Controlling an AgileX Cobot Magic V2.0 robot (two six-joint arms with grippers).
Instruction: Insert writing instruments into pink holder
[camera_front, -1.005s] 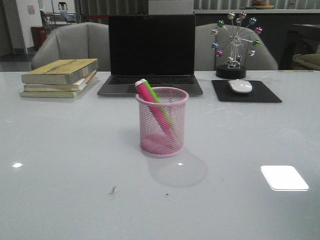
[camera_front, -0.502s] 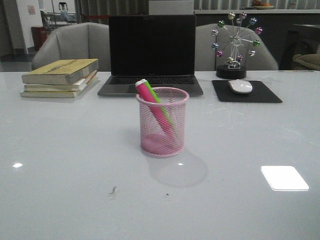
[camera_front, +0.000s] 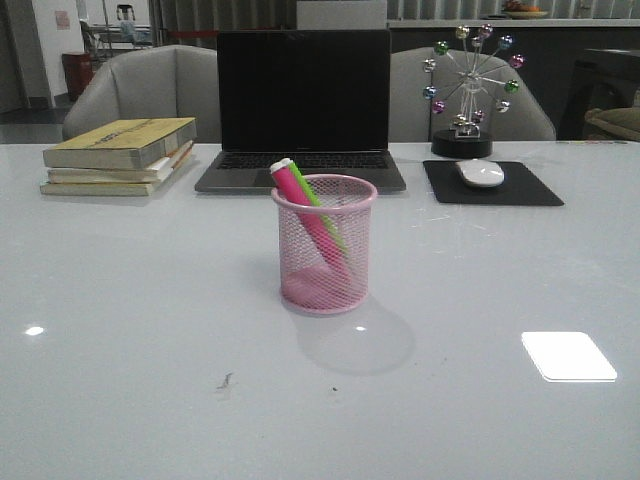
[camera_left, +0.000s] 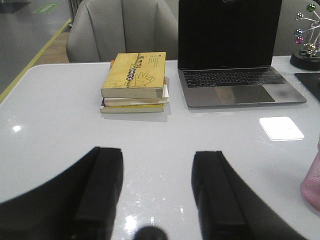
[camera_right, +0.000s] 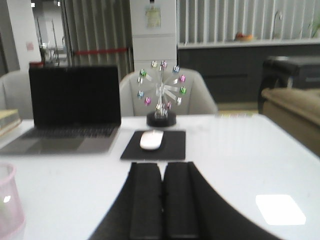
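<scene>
grey armchairs (camera_front: 150, 85) behind glossy white table (camera_front: 120, 300)

You're looking at a top book (camera_left: 136, 74) carrying printed characters and a hand drawing, too blurred for reading.

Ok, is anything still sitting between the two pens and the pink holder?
Nothing visible does. Both the pink pen and the green pen already stand tilted inside the pink holder, tops leaning on its rim. The left hand is open and empty; the right hand is shut and empty.
</scene>
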